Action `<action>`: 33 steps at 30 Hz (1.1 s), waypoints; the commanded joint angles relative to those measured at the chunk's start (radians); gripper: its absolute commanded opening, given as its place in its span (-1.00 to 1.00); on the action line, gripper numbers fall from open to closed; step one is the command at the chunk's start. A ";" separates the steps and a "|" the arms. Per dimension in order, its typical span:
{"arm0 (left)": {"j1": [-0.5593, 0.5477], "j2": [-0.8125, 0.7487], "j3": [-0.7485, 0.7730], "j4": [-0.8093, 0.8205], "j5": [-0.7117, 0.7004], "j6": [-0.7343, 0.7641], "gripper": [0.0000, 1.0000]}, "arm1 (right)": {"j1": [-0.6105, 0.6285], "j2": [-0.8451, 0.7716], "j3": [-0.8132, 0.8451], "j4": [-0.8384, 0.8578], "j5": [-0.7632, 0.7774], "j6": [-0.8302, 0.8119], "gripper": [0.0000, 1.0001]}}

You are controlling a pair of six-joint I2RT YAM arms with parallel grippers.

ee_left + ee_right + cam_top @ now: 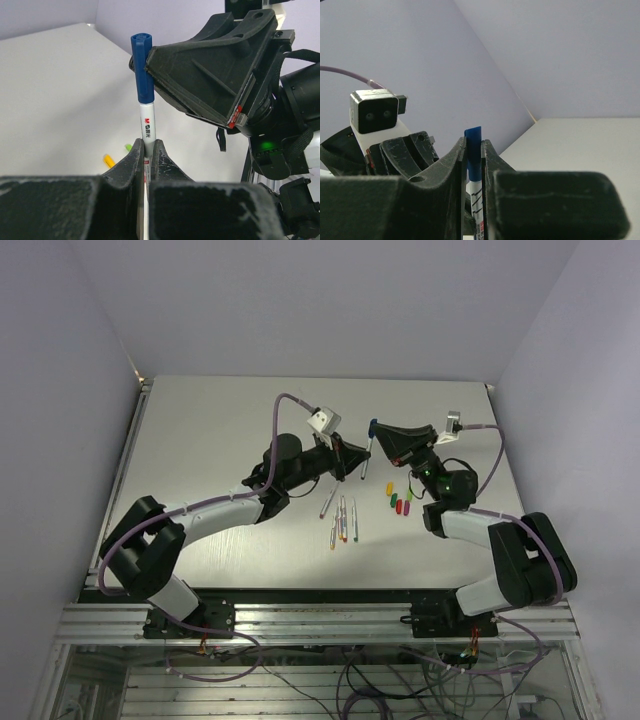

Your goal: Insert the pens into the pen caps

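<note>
Left pincer (148, 150): fingers drawn together, clamped on the white barrel of the held pen (148, 122), which stands upright between them.
Right pincer (474, 146): fingers together, gripping the blue cap (474, 150) from both sides; white barrel shows just below it.
Held pen and blue cap: in the left wrist view the cap sits on the pen's upper end, with the barrel emerging straight out of its lower rim. Both are up in the air between the two pincers, above the worktop (220, 440).
Left arm (215, 510): reaches from its base at the near left diagonally to mid-worktop, wrist turned toward the right arm.
Right arm (480, 530): elbow folded back over its base, forearm leaning in to the left, pincer meeting the pen's top from the right side.
Writing: the barrel reads "M&G" in red and black, with Chinese characters beside it; the finer print lower on the barrel is too small to read.
Camera block (374, 111): white housing with two dark lenses on the left wrist, facing the right wrist view, with a purple cable (350, 72) behind it.
Loose pens (342, 518): five lie near one another on the worktop, just nearer the bases than the pincers.
Loose caps (398, 504): a small cluster just right of those pens; a yellow cap (108, 160) and a green cap (128, 147) show behind the held pen.
</note>
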 commanded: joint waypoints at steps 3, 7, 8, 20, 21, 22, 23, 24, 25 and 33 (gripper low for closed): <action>0.004 -0.083 0.127 0.332 -0.046 0.045 -0.86 | 0.064 -0.010 -0.020 -0.177 -0.136 -0.101 -1.00; 0.006 -0.099 0.127 0.348 -0.051 0.049 -0.86 | 0.076 -0.029 -0.026 -0.231 -0.119 -0.134 -1.00; 0.007 -0.104 0.128 0.346 -0.052 0.053 -0.86 | 0.077 -0.038 -0.025 -0.246 -0.113 -0.143 -1.00; 0.013 -0.142 0.097 0.361 -0.075 0.070 -0.86 | 0.084 -0.086 -0.010 -0.349 -0.065 -0.202 -1.00; 0.014 -0.143 0.097 0.360 -0.077 0.071 -0.87 | 0.084 -0.081 -0.008 -0.344 -0.068 -0.196 -1.00; 0.013 -0.143 0.097 0.361 -0.078 0.071 -0.86 | 0.084 -0.073 -0.006 -0.336 -0.074 -0.192 -1.00; 0.013 -0.143 0.097 0.359 -0.078 0.070 -0.86 | 0.085 -0.070 -0.003 -0.331 -0.078 -0.189 -1.00; 0.013 -0.142 0.098 0.356 -0.076 0.069 -0.86 | 0.086 -0.066 0.000 -0.328 -0.081 -0.188 -1.00; 0.013 -0.142 0.100 0.347 -0.074 0.069 -0.86 | 0.087 -0.066 0.004 -0.328 -0.083 -0.190 -1.00; 0.012 -0.148 0.090 0.188 -0.122 0.106 -0.86 | 0.087 -0.139 0.070 -0.464 -0.069 -0.266 -0.64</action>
